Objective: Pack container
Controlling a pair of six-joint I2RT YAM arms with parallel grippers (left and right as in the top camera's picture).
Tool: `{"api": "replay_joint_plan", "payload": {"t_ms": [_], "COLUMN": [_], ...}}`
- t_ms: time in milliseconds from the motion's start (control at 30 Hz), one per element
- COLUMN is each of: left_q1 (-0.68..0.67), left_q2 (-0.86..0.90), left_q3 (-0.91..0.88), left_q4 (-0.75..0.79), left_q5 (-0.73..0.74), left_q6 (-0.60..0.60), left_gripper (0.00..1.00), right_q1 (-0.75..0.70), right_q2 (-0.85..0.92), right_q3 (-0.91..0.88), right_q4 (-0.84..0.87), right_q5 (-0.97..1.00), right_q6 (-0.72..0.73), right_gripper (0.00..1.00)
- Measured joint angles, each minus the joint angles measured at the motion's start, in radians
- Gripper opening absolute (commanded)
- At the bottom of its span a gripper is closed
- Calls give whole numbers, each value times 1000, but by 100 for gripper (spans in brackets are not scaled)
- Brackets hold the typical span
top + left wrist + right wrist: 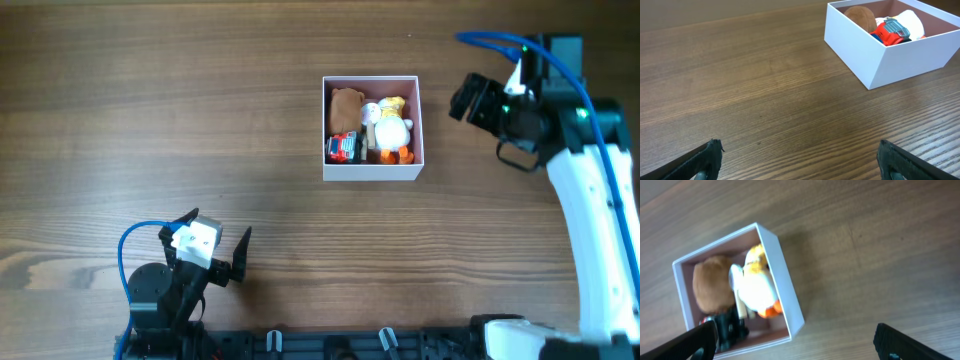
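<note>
Square white cardboard box [372, 171], pink inside, held plush toys [390, 125]; left fingers [240, 252] and right fingers [465, 98] gaped empty, box ahead of both; packing seemed finished.

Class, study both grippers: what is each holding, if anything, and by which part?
Nothing is held. The left gripper is open over the table; the right gripper is open beside the container, not touching it.

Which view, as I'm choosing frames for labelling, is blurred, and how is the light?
Right wrist view: soft all over, the container and the white-and-yellow plush toy inside it look smeared. Left wrist view: crisp, with clear grain on the table and clean container edges. Overhead view: sharp, evenly lit, no glare.
</note>
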Motion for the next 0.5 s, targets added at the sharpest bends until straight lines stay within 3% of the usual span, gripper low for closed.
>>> {"api": "replay_joint_plan", "payload": {"t_ms": [300, 500], "left_q1": [0, 0], "left_q2": [0, 0], "left_q3": [0, 0], "left_q4": [0, 1], "left_q5": [0, 0], "left_q6": [0, 0], "left_gripper": [100, 100], "right_q1": [11, 11], "right_q2": [-203, -273], "right_q3": [-40, -248], "right_q4": [-16, 166], "right_q5": [0, 0], "right_q6": [-26, -57], "right_gripper": [100, 100]}}
